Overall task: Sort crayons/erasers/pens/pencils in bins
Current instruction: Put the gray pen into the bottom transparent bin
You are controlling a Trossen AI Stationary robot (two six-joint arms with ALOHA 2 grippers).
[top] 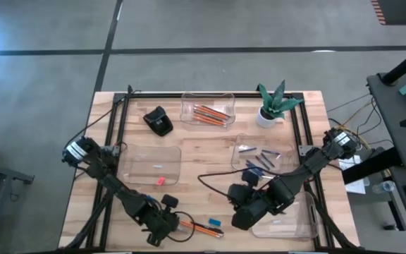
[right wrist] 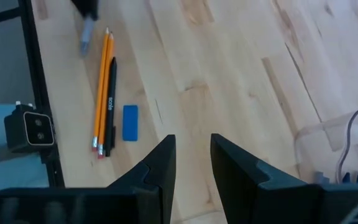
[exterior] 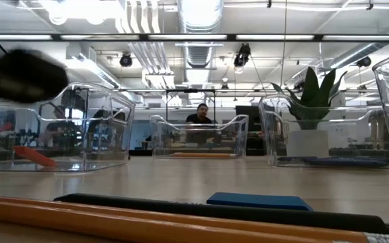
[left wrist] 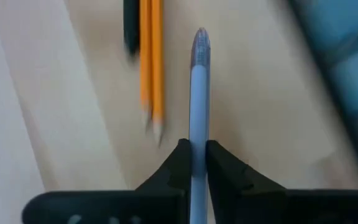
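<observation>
My left gripper [top: 177,226] is near the table's front edge and is shut on a slim light blue stick [left wrist: 199,93] with a grey tip; whether it is a pen or a crayon, I cannot tell. Just right of it, two orange pencils [top: 204,228], a black pen [right wrist: 110,102] and a blue eraser [top: 215,221] lie on the table. My right gripper [right wrist: 191,163] hovers open and empty right of them. The far bin [top: 207,109] holds pencils. The right bin [top: 259,152] holds dark blue sticks. The left bin [top: 150,164] holds a small pale piece, with a pink eraser [top: 160,180] beside it. My left gripper pinches the light blue stick between its two fingers [left wrist: 178,163]. The stick runs along the fingers and juts past their tips [left wrist: 197,134] toward the table's right. The part behind the fingertips shows between the fingers. Whether the stick touches the table, I cannot tell.
A clear bin [top: 287,220] stands at the near right, under my right arm. A black lump-shaped object [top: 159,121] and a white plant pot [top: 266,116] stand at the back. A black cable [top: 213,176] lies across the middle. A person [exterior: 200,116] sits beyond the table.
</observation>
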